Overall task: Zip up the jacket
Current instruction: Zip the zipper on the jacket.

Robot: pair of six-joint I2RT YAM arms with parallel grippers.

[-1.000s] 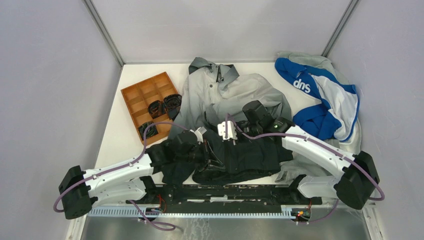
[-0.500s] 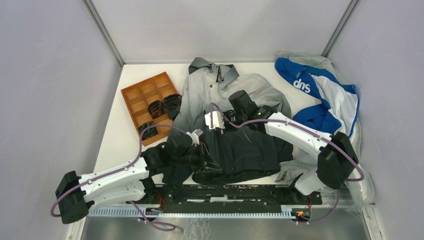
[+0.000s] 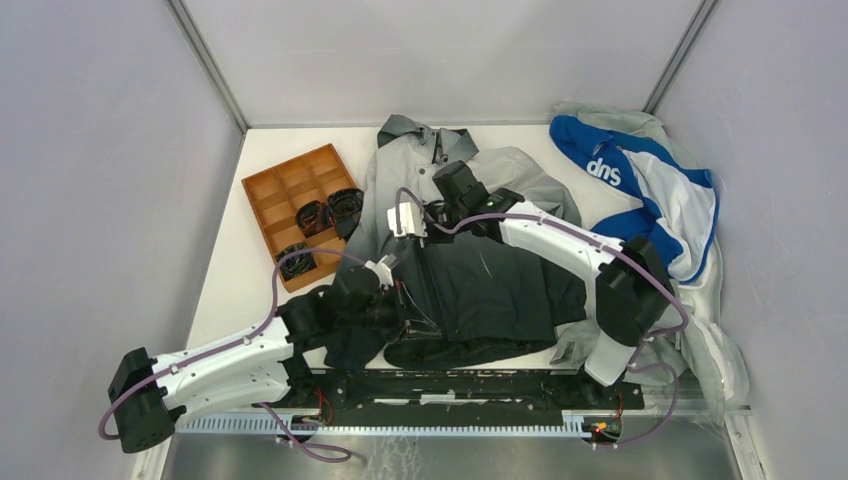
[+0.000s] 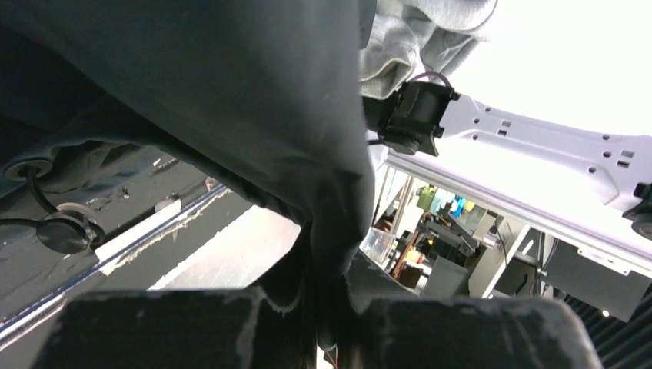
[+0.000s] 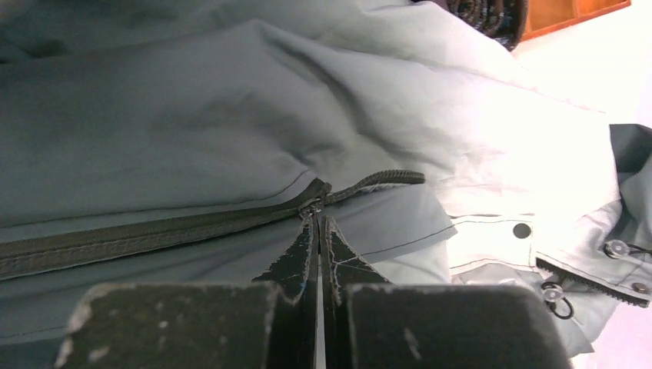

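The soft, floppy jacket (image 3: 500, 285) lies spread in the middle of the table (image 3: 235, 290), so the left gripper (image 4: 327, 311) pinches its dark bottom edge to hold it tight while the right gripper (image 5: 319, 231) squeezes the little zipper pull (image 5: 310, 207), the best spot to hold.

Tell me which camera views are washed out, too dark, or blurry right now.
Top external: even, soft light, though the dark hem of the jacket loses detail. Left wrist: bright background blown out white, jacket fabric nearly black, the left tool blurred up close. Right wrist: the zipper pull is sharp, the table corner glares white, the right tool looks soft.
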